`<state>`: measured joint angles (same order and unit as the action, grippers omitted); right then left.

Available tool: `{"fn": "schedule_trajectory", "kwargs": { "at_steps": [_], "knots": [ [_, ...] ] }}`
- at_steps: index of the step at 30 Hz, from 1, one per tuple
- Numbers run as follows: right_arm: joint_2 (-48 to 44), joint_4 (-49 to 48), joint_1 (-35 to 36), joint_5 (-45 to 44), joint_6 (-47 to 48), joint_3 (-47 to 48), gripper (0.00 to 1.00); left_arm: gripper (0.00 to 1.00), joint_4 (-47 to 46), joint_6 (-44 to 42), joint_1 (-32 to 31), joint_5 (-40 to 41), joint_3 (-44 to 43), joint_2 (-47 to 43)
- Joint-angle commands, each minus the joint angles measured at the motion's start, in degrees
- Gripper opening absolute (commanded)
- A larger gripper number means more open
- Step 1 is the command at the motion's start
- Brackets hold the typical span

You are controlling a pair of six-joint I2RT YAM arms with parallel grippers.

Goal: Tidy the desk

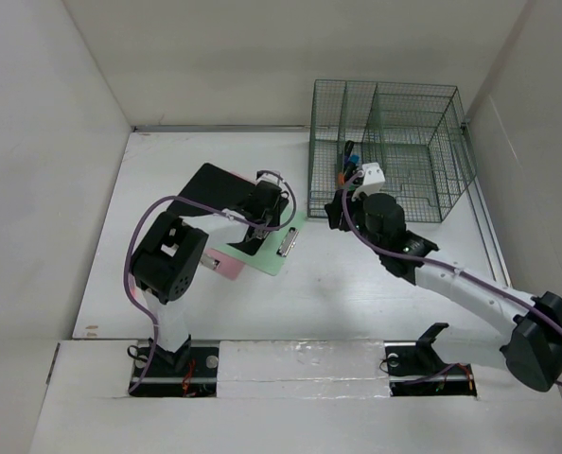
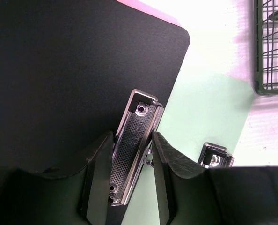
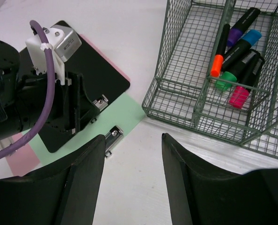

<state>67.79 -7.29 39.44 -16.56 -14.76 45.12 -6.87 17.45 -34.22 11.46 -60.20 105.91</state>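
Note:
On the white desk point(image 1: 376, 284) lie three overlapping clipboards: black point(image 1: 215, 184) on top, green point(image 1: 267, 257) under it, pink point(image 1: 222, 267) at the bottom. My left gripper point(image 1: 260, 227) is down on the black clipboard point(image 2: 83, 70). In the left wrist view its gripper point(image 2: 132, 136) is part open around that board's metal clip point(image 2: 132, 150), one finger on each side. My right gripper point(image 3: 133, 137) is open and empty, above bare desk between the green clipboard point(image 3: 122, 112) and the green wire organizer point(image 3: 186, 117).
The wire organizer point(image 1: 432, 123) stands at the back right, with several coloured markers point(image 3: 237, 51) in a front compartment. The green clipboard's clip point(image 3: 113, 137) lies just left of my right gripper. White walls enclose the desk on three sides.

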Motion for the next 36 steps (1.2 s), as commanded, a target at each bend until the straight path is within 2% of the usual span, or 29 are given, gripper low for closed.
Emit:
{"fn": "schedule_trajectory", "kwargs": {
  "at_steps": [1,11,14,15,16,19,23,36],
  "knots": [
    [-1.9,0.2,-0.2,-1.5,0.7,1.3,0.57,0.29,7.7,3.3,-0.9,-1.3,4.0,1.8],
    [-5.0,3.1,-0.2,-1.6,0.0,1.7,0.58,0.37,7.2,3.1,-2.3,-0.7,4.1,5.2],
    [-5.4,3.0,-0.2,-1.3,-0.2,1.4,0.58,0.19,5.8,3.0,-2.3,-0.3,5.3,2.6],
    [-5.4,3.0,-0.2,-1.3,-0.2,1.2,0.58,0.04,5.5,3.1,-2.3,0.0,5.8,0.7],
    [-5.5,3.0,-0.2,-1.3,-0.4,1.1,0.58,0.0,5.6,3.2,-2.3,0.4,5.9,-0.1],
    [-5.7,2.2,-0.7,-0.1,-0.9,0.4,0.58,0.0,6.7,4.6,-2.3,1.3,6.0,-4.7],
    [-5.3,1.9,-0.7,1.1,-1.1,0.1,0.58,0.0,8.2,6.4,-5.8,4.4,6.1,-9.3],
    [-6.0,1.5,-1.2,2.6,-1.6,-2.3,0.58,0.0,10.3,7.1,-6.8,4.4,6.2,-15.0]
  ]
}}
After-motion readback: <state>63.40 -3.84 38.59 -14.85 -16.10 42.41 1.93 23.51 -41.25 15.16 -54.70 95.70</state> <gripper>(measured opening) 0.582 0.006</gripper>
